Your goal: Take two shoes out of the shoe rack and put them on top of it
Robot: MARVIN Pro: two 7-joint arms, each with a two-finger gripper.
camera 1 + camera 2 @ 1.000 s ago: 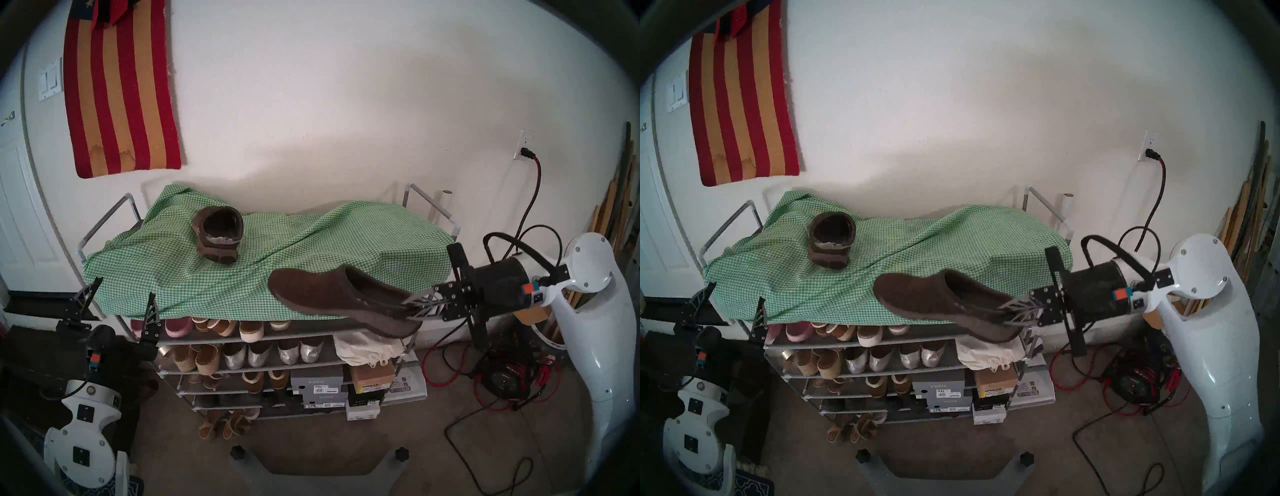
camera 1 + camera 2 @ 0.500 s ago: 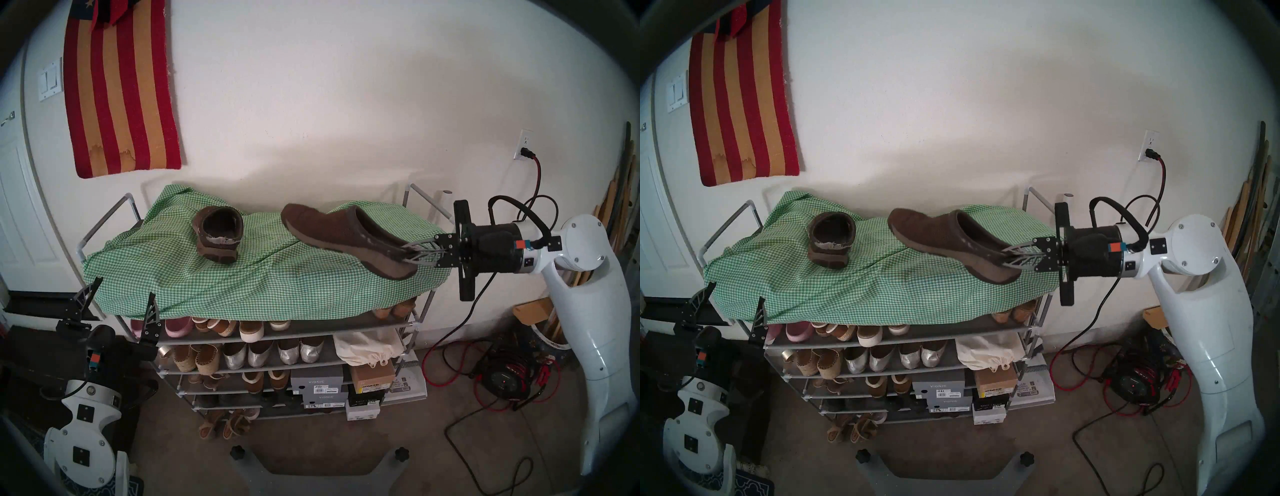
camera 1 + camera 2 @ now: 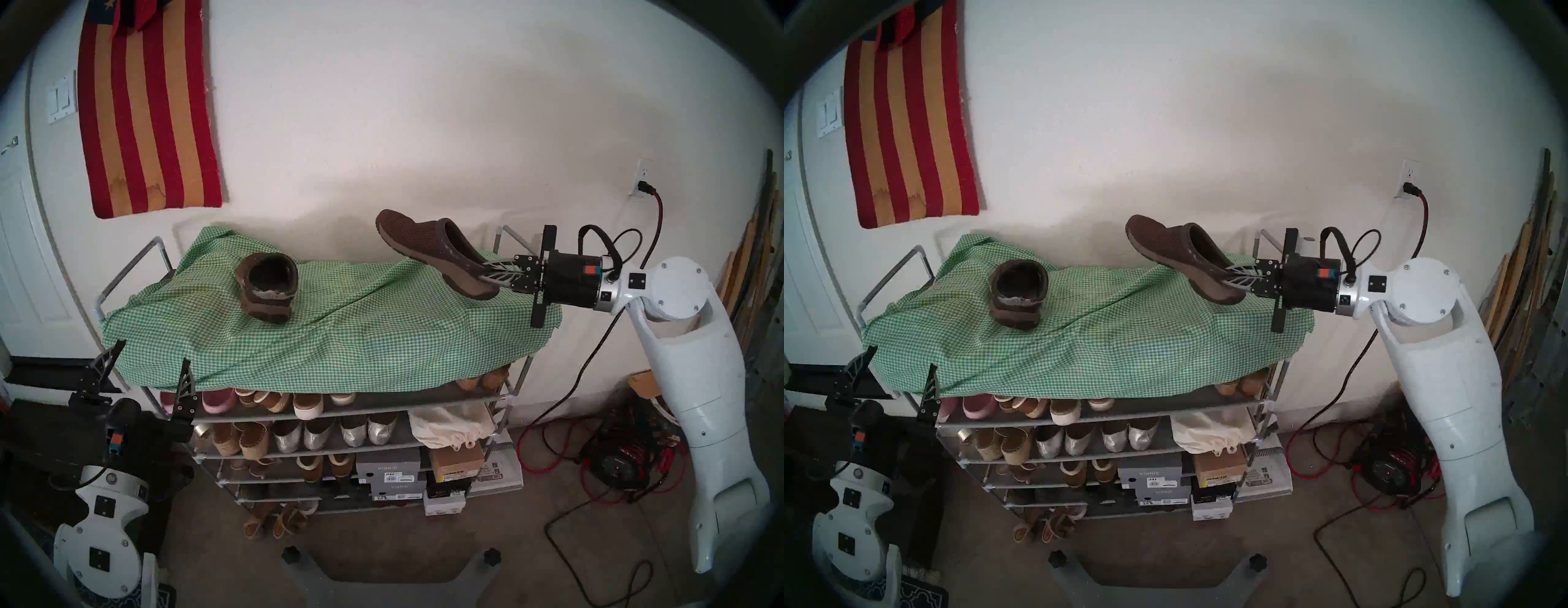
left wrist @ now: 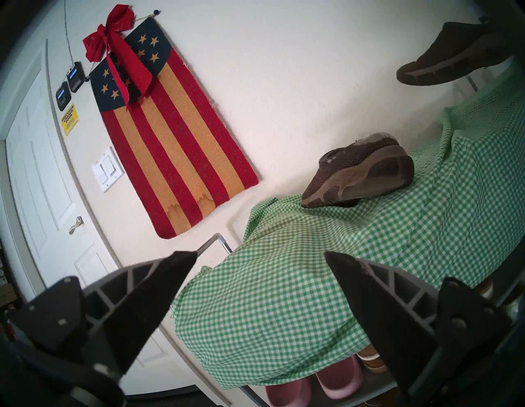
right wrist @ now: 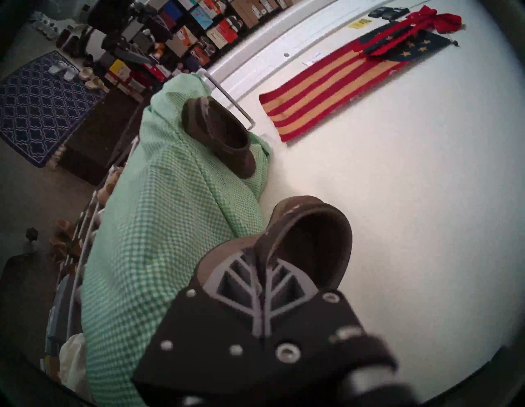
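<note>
While one brown shoe (image 3: 267,288) already sits on the green checked cloth (image 3: 339,335) atop the shoe rack (image 3: 500,399), halfway done. Second shoe (image 3: 432,250) pinched at the heel collar by the closed right gripper (image 3: 492,271), hanging toe-up above the cloth's right end, not yet touching. Left to do: lower, set down, release. Left gripper (image 3: 146,373) wide open, empty, beside the rack's front left corner.

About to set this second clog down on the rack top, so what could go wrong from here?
1. The right end effector pinches only the heel rim of the held clog, whose toe tilts up; it could slip or swing.
2. The gingham cloth lies rumpled, so the clog may land tilted.
3. It hangs near the right side rail and the wall; it could hit either.
</note>
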